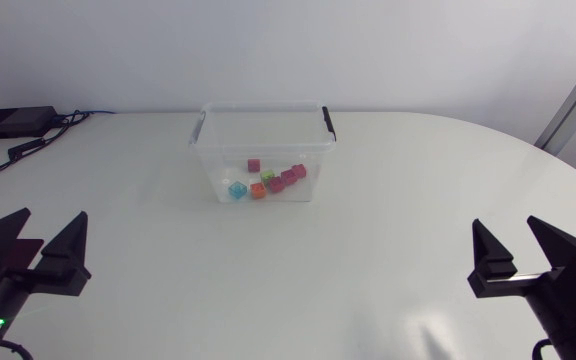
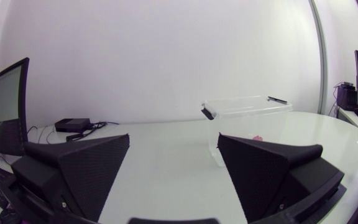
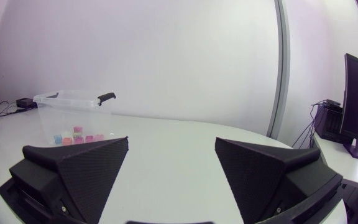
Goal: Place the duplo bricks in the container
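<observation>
A clear plastic container (image 1: 208, 150) with black handle clips stands at the table's far middle. Several duplo bricks (image 1: 268, 181) lie inside it: pink, red, green, orange and light blue. My left gripper (image 1: 40, 236) is open at the near left edge, far from the container. My right gripper (image 1: 526, 243) rests open at the near right edge, empty too. From the left wrist view, the container (image 2: 272, 109) stands ahead of the open fingers (image 2: 86, 168), a pink brick (image 2: 258, 137) showing through its wall. The right wrist view shows the container (image 3: 61, 99) and bricks (image 3: 79, 137) far ahead.
A black box (image 1: 13, 122) with cables lies at the far left corner of the table. The white tabletop (image 1: 288, 280) stretches between both grippers and the container.
</observation>
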`<state>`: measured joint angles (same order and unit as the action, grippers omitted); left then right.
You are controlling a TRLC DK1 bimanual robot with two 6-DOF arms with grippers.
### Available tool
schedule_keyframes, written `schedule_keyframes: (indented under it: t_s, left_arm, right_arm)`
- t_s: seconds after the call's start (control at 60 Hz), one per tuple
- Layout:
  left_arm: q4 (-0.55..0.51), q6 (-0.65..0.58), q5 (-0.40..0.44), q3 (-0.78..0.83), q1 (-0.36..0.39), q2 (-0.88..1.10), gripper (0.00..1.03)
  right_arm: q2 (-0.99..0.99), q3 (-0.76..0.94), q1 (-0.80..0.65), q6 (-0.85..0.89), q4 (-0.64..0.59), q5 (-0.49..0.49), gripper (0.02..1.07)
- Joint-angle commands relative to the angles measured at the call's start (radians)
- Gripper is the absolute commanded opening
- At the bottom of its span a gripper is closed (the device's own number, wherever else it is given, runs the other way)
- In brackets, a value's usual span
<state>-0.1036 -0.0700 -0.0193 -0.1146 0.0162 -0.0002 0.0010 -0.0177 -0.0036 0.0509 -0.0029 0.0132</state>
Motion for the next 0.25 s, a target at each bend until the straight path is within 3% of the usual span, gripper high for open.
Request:
schedule_keyframes:
  t_s: [0.0, 0.233]
  left_arm:
    - [0.047, 0.045, 0.013, 0.058, -0.011, -0.002, 1.00]
    - [0.104, 0.070, 0.019, 0.115, -0.016, 0.000, 1.00]
  right_arm:
    - [-0.002, 0.018, 0.002, -0.034, 0.002, -0.009, 1.03]
    - [-0.001, 0.018, 0.004, -0.051, 0.003, -0.013, 1.03]
